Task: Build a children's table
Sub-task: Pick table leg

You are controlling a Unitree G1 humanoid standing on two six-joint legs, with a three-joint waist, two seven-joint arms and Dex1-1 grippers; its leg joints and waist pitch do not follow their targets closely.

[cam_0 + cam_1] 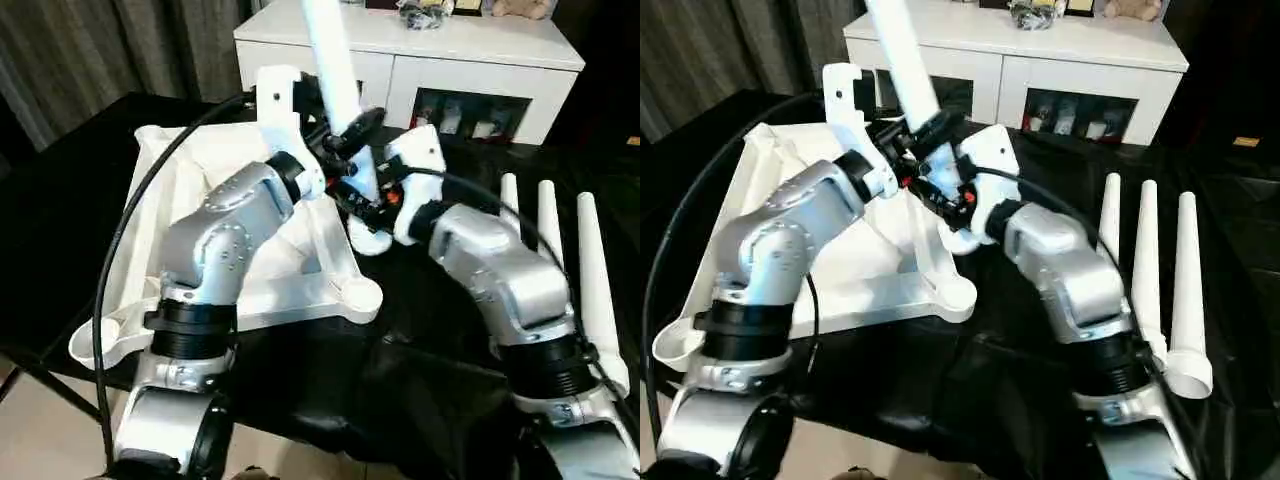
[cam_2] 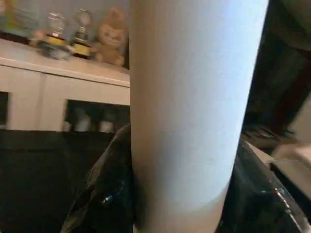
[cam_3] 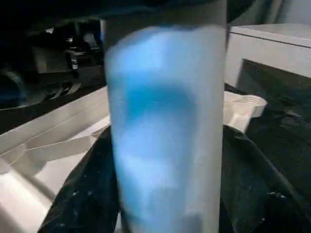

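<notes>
Silver forearms are the closest thing in the head view, both reaching in toward the middle over a desk (image 1: 420,400) draped in black cloth. The upside-down white plastic table top (image 1: 290,285) lies on that cloth on the robot's left, ribs facing up, round corner sockets at the near corners. Three loose legs (image 1: 1145,265) lie side by side on the cloth over on the right, wide ends toward the robot, well apart from the top.

The fourth leg (image 1: 335,80) stands nearly upright, leaning a bit, with its lower end in the air off to the right of the top.

Both claws meet at that leg. The left claw (image 1: 352,135) has its black fingers wrapped around the tube well above the base, gripping it. In the left wrist view the tube sits right between them, dark finger (image 2: 104,194) on each side. The right claw (image 1: 368,205) comes in lower from the other side and is clamped on the same leg too; the right wrist view has the tube pressed up between its black fingers (image 3: 85,194).

Behind all of it stands a white cabinet (image 1: 470,50) with dark glass doors, some small items and a plush toy (image 2: 112,41) on top.
</notes>
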